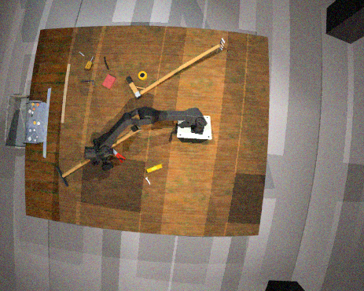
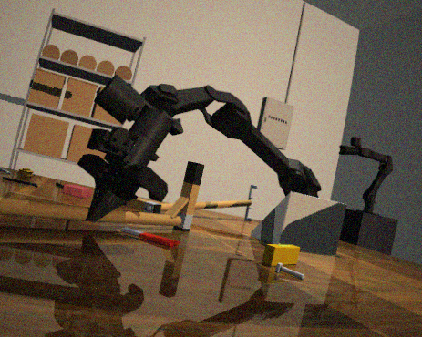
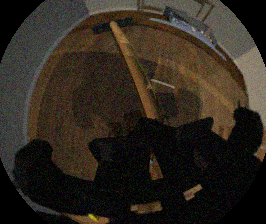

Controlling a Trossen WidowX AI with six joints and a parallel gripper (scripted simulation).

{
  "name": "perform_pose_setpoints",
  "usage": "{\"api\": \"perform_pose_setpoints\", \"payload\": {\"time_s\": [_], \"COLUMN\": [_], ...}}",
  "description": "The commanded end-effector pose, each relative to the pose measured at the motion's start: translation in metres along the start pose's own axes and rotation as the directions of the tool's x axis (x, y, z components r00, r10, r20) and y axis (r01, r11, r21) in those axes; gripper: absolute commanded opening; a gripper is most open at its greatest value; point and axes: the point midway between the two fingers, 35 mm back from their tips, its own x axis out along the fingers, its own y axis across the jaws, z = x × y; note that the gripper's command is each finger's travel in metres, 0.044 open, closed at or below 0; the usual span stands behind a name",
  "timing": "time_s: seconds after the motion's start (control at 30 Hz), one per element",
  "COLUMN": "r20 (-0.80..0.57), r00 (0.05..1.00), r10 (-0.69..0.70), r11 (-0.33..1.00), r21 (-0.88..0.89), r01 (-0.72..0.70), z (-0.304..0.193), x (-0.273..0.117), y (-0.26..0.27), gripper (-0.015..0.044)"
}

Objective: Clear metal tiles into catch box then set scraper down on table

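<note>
The long scraper lies on the table: its wooden handle [image 1: 123, 139] [image 2: 154, 219] [image 3: 135, 75] runs diagonally, with a dark blade [image 1: 59, 171] [image 3: 102, 27] at its far end and a black-topped upright grip [image 1: 134, 128] [image 2: 193, 174] at the other. My gripper [image 1: 100, 157] [image 2: 93, 219] [image 3: 142, 120] is pointing down low around the handle; exact contact is hidden. Several small orange and white tiles [image 1: 34, 123] are on the blue-grey steel plate [image 1: 43, 115] [image 3: 209, 41] at the table's left edge. The clear catch box [image 1: 16, 130] is beyond it.
A second wooden-handled tool [image 1: 180, 68] [image 2: 227, 203] lies behind the arm. A red-handled tool [image 1: 117, 155] [image 2: 159, 239] lies near the gripper. A yellow block [image 1: 154, 168] [image 2: 283, 254], pink block [image 1: 109, 81] [image 2: 78, 190], yellow ring [image 1: 142, 71] and pale strip [image 1: 65, 97] also lie around.
</note>
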Motion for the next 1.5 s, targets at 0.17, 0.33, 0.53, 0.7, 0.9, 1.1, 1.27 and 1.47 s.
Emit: {"api": "perform_pose_setpoints", "payload": {"time_s": [0.17,0.33,0.53,0.7,0.9,1.1,1.27,1.47], "r20": [-0.005,-0.005,-0.005,-0.005,-0.005,-0.005,-0.005,0.005], "r00": [1.0,1.0,1.0,1.0,1.0,1.0,1.0,1.0], "r10": [-0.001,-0.002,-0.003,-0.003,-0.004,-0.005,-0.005,-0.004], "r11": [1.0,1.0,1.0,1.0,1.0,1.0,1.0,1.0], "r21": [0.004,0.004,0.004,0.004,0.003,0.003,0.003,-0.002], "r01": [0.001,0.002,0.003,0.003,0.004,0.005,0.005,0.004], "z": [0.0,0.001,0.002,0.002,0.003,0.004,0.004,0.008], "x": [0.004,0.004,0.005,0.005,0.005,0.006,0.006,0.001], "y": [-0.014,-0.019,-0.025,-0.03,-0.036,-0.042,-0.046,-0.039], "gripper": [0.0,0.0,0.0,0.0,0.0,0.0,0.0,0.0]}}
